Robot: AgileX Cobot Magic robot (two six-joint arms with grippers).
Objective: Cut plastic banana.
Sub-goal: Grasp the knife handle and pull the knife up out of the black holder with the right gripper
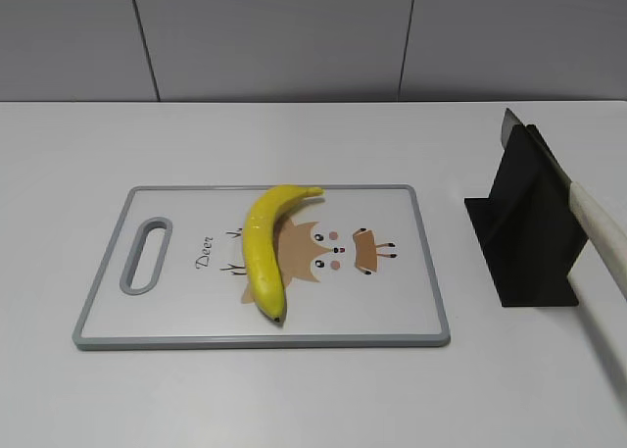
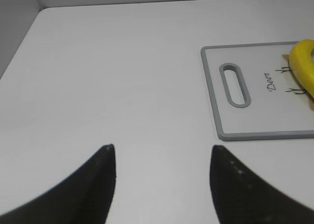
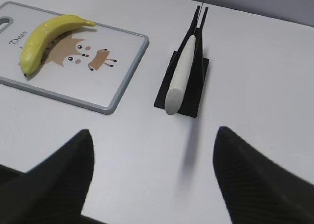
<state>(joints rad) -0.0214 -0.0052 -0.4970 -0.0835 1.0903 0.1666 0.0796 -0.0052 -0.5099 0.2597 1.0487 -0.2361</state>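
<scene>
Well, banana (image 1: pixel 265 249) uncut on the board (image 1: pixel 421 262), knife (image 3: pixel 181 77) racked; left tool (image 2: pixel 162 158) and right tool (image 3: pixel 152 140) gape, empty.

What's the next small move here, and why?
Probably bring the right gripper forward to the knife handle. The knife sits untouched in its black stand, handle sloping toward that gripper, whose fingers are open and empty. The plastic banana lies whole on the cutting board, so cutting needs the knife first. The left gripper is also open over bare table.
</scene>
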